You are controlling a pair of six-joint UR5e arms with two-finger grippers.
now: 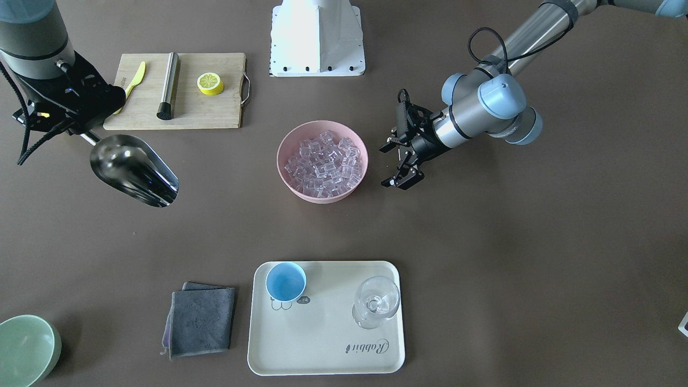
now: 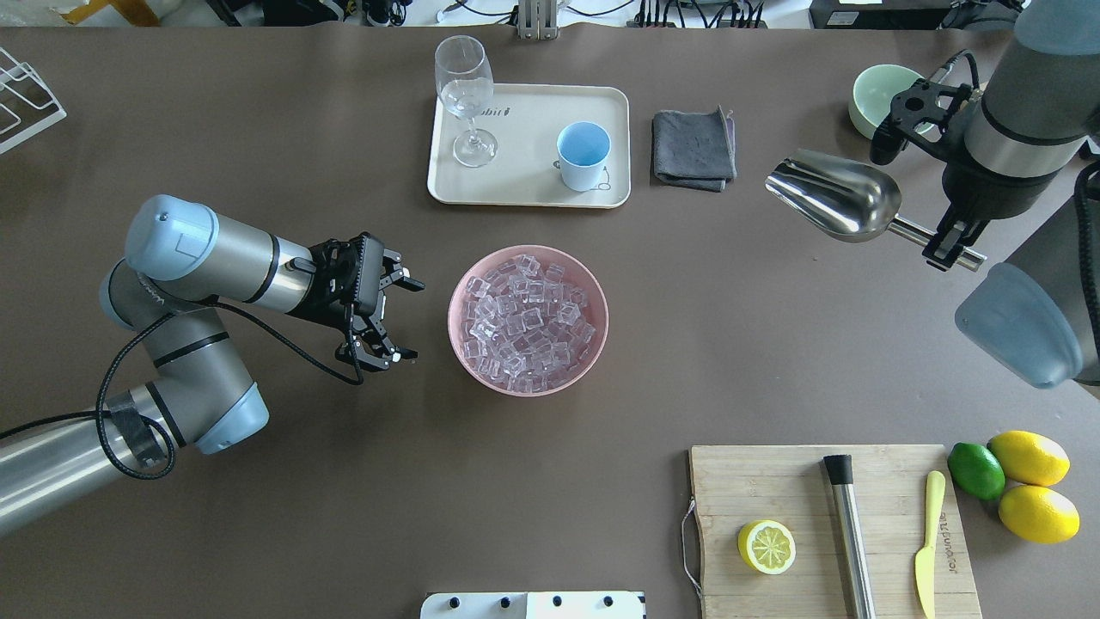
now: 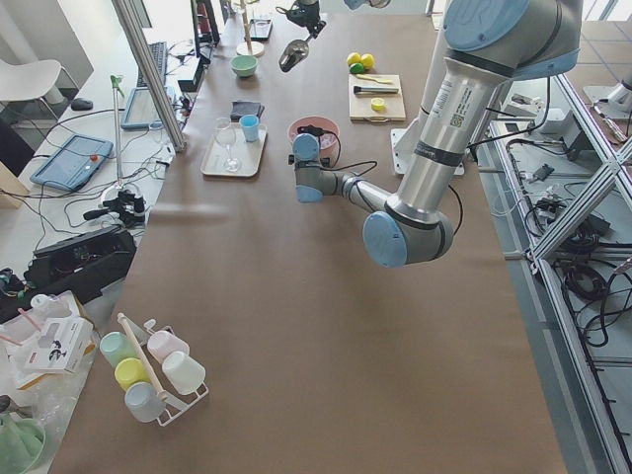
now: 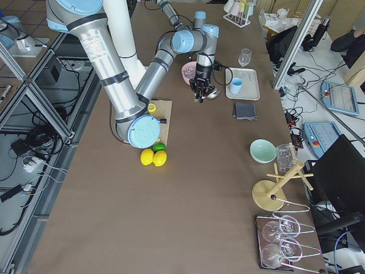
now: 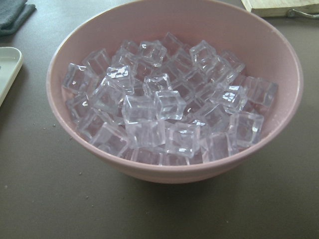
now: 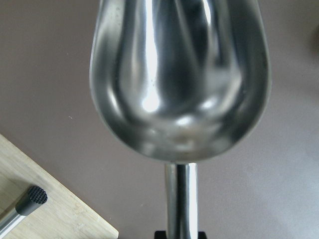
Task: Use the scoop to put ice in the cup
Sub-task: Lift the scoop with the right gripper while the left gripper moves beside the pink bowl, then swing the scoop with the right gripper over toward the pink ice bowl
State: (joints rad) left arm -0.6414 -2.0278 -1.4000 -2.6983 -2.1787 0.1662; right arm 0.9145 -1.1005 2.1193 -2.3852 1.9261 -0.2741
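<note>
1. Fingers of the left gripper (image 2: 415,319) stand spread and empty just beside the pink bowl (image 2: 454,322) of ice (image 2: 526,320); it could steady that bowl.
2. Cup (image 2: 583,155) sits empty on the tray (image 2: 524,185) lettered "Rabbit".
3. Right gripper (image 2: 945,243) clamps the scoop (image 2: 829,206) handle, trough empty; dip it low under the cubes.

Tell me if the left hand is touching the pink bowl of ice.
Apart. The overhead view shows a strip of bare table between the open left hand and the rim of the pink bowl.
</note>
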